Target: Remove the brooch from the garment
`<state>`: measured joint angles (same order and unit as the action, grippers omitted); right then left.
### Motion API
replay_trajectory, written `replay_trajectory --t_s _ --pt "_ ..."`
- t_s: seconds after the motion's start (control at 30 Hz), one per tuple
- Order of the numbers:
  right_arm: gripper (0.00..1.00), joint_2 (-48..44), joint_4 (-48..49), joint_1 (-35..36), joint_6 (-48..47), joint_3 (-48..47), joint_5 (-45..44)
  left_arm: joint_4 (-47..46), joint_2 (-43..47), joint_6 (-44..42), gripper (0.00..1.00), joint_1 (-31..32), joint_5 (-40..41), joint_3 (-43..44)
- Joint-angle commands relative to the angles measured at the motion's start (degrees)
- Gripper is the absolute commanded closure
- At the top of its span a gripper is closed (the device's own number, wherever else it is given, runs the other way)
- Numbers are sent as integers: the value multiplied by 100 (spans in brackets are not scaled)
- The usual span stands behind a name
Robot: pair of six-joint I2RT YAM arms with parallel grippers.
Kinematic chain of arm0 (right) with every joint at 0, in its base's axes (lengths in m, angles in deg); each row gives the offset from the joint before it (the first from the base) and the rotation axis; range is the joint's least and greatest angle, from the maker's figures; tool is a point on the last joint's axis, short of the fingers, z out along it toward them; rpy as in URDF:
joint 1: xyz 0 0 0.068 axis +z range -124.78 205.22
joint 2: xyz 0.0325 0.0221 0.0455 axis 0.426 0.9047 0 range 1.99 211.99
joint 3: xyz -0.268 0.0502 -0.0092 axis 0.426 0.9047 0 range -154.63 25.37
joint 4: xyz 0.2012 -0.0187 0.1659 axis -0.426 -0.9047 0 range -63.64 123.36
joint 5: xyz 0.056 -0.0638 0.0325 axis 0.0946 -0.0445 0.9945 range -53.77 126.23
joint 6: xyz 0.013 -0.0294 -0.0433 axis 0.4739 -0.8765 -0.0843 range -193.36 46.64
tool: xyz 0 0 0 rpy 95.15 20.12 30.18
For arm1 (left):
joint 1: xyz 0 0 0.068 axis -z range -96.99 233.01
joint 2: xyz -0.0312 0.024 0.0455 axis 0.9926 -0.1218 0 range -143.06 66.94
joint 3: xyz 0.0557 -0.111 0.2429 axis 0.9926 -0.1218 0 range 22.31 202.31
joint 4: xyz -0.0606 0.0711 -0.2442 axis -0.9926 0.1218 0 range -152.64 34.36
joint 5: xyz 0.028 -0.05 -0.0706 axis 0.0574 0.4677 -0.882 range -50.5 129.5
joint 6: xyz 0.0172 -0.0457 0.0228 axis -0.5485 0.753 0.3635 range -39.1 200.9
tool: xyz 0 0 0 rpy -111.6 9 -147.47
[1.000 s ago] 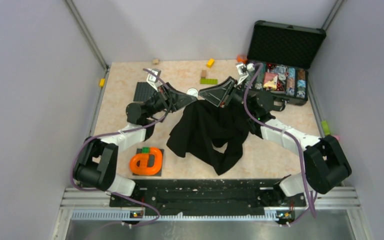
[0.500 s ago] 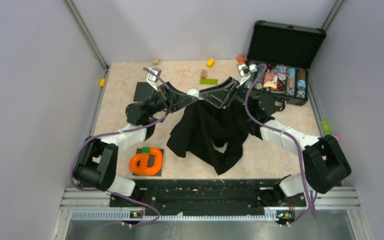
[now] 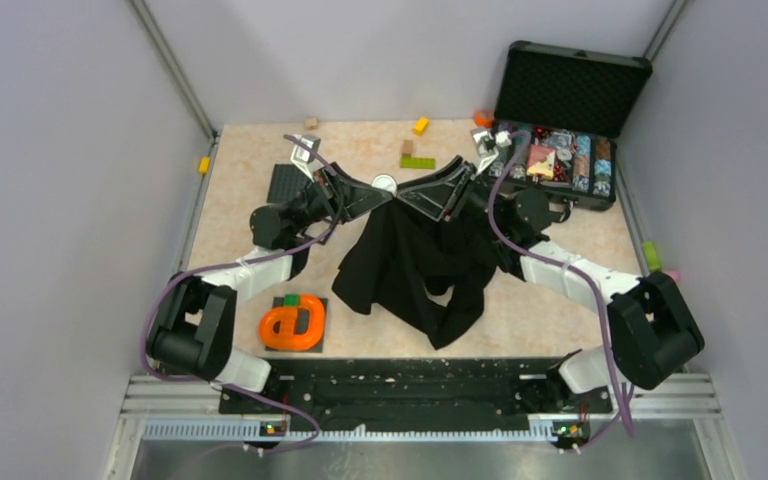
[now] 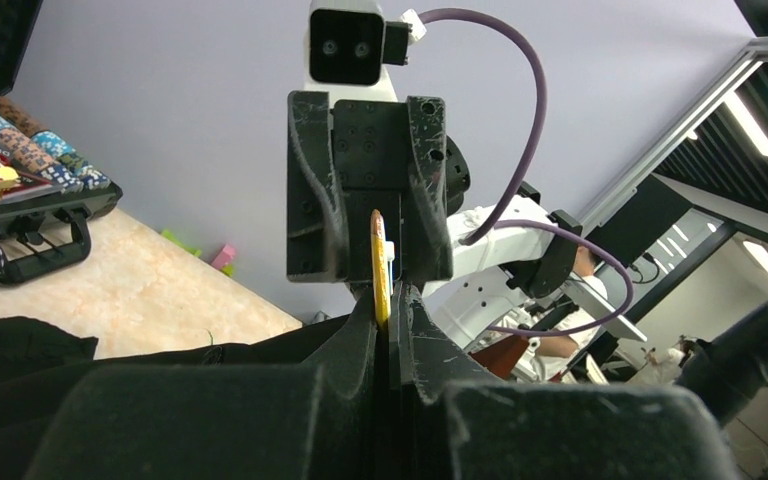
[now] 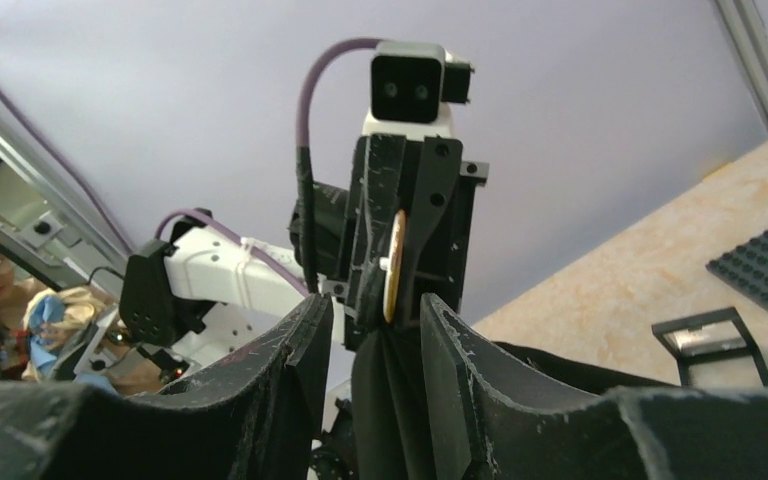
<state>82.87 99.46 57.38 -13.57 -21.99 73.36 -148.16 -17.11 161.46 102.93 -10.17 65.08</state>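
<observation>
A black garment (image 3: 410, 260) lies crumpled mid-table with its top edge lifted. The brooch (image 3: 385, 183) is a small whitish disc at that lifted edge. My left gripper (image 3: 382, 193) is shut on the brooch. In the left wrist view the brooch (image 4: 381, 265) shows edge-on, standing up out of the closed gripper (image 4: 390, 310). My right gripper (image 3: 406, 193) faces the left one. Its jaws are apart with a fold of the garment (image 5: 390, 400) between them. In the right wrist view the brooch (image 5: 394, 262) shows edge-on just beyond the open gripper (image 5: 375, 305).
An open black case (image 3: 560, 150) of coloured chips stands at the back right. An orange object (image 3: 293, 322) lies front left and a dark studded plate (image 3: 285, 183) sits behind the left arm. Green bricks (image 3: 417, 162) and a yellow block (image 3: 420, 125) lie at the back.
My right gripper has moved slightly left, closer to the left gripper and the brooch. The left gripper has kept its hold and barely moved.
</observation>
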Motion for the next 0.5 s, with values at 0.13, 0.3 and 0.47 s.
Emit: replay_trajectory --t_s 0.13,0.3,0.47 --pt "62 138 -13 163 -138 -315 44 -453 29 76 100 2 11 173" --pt "68 293 323 211 128 -389 69 -444 -3 57 100 16 -5 179" --pt "76 325 335 220 212 -490 32 -484 -28 75 100 26 -76 190"
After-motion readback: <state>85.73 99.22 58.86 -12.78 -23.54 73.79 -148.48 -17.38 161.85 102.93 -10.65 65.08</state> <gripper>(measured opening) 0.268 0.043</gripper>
